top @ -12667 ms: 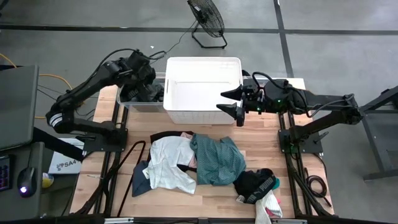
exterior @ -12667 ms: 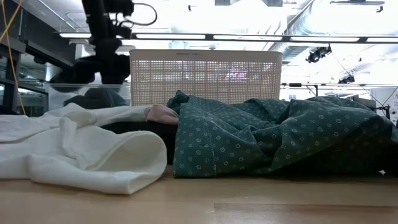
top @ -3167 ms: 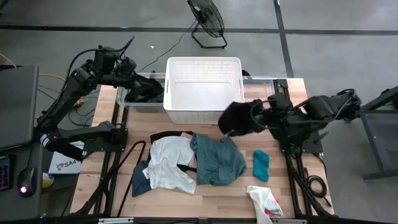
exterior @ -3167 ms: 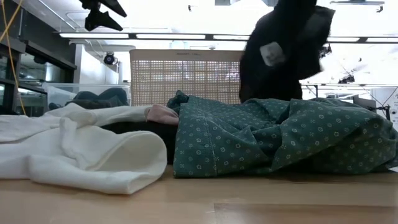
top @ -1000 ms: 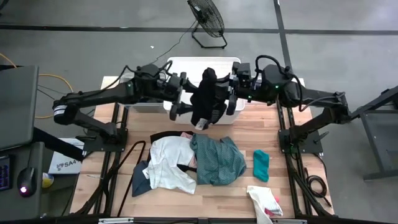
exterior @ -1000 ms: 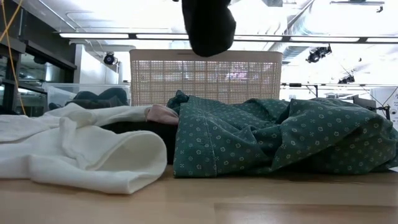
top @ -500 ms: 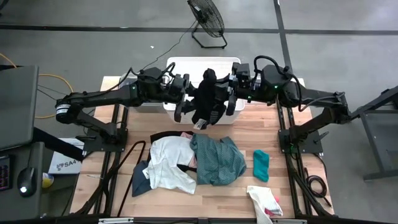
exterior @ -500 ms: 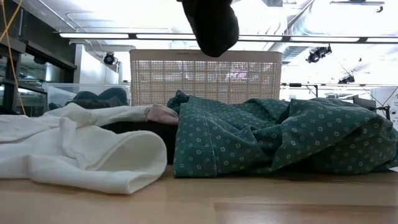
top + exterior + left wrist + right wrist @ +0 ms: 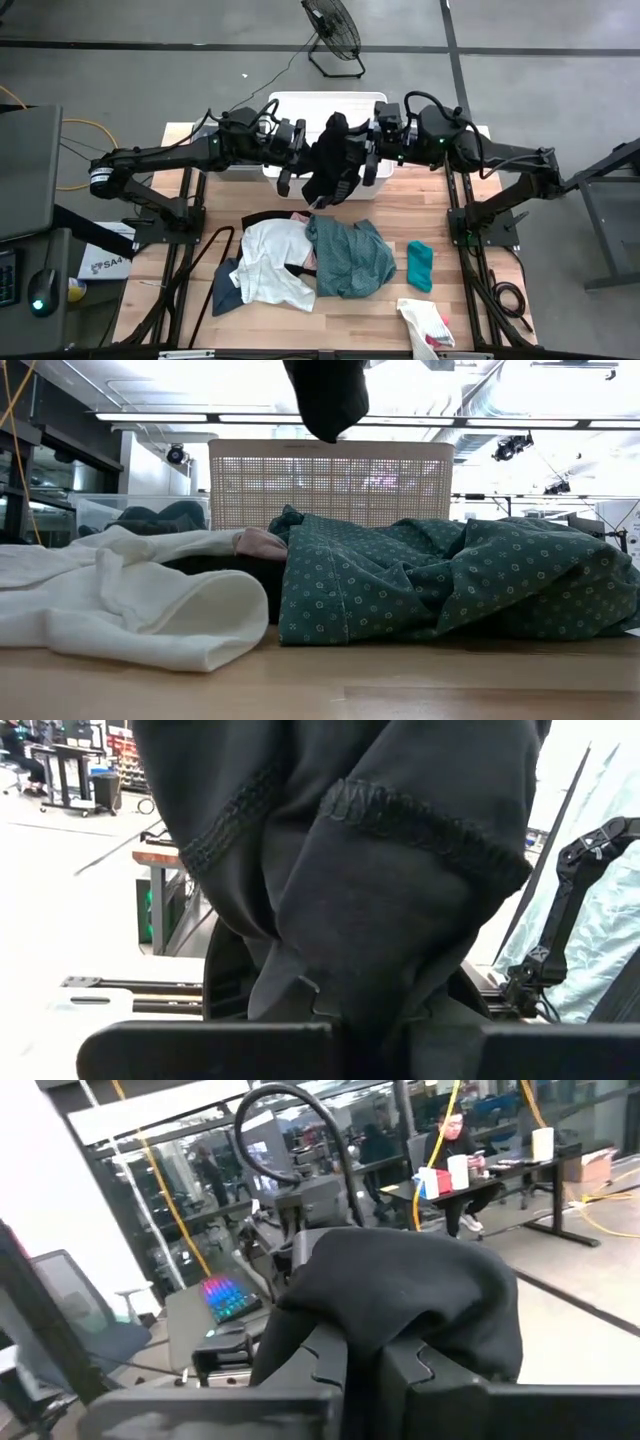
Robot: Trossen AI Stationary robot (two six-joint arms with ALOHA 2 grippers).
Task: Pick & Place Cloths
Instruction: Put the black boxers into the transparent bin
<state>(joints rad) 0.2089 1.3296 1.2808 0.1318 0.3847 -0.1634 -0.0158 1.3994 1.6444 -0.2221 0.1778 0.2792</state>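
A black cloth [image 9: 330,165] hangs high over the near part of the white lattice basket [image 9: 290,105]. Both arms meet at it: my left gripper [image 9: 303,165] comes from the left and my right gripper [image 9: 360,155] from the right, each shut on it. In the low view only the cloth's lower end [image 9: 325,395] shows, above the basket [image 9: 330,485]. Other cloths lie on the table: a white one [image 9: 270,260], a teal-green patterned one [image 9: 350,255], a dark blue one [image 9: 225,285], a small teal one [image 9: 419,265] and a white-and-pink one [image 9: 428,322]. My left gripper pinches a bunched fold of the black cloth [image 9: 370,995] between its two fingers, reaching in level from the table's left. The cloth rises in front of the fingers in several layers and is clear of basket and table. My right gripper pinches the black cloth's other side [image 9: 400,1320] between its two fingers, level from the table's right. The cloth bulges up and drapes over the fingertips, so the exact place of contact is covered. It hangs clear of the basket.
A clear bin [image 9: 205,165] with dark cloth in it stands left of the basket, under the left arm. A fan [image 9: 333,35] stands on the floor beyond the table. Bare wood shows along the table's near edge and at its right side.
My left gripper has moved far toward the table's right, up to the hanging black cloth, and has taken hold of it. The cloth has been lifted from the table's near right and now hangs over the basket. My right gripper has taken hold of it too.
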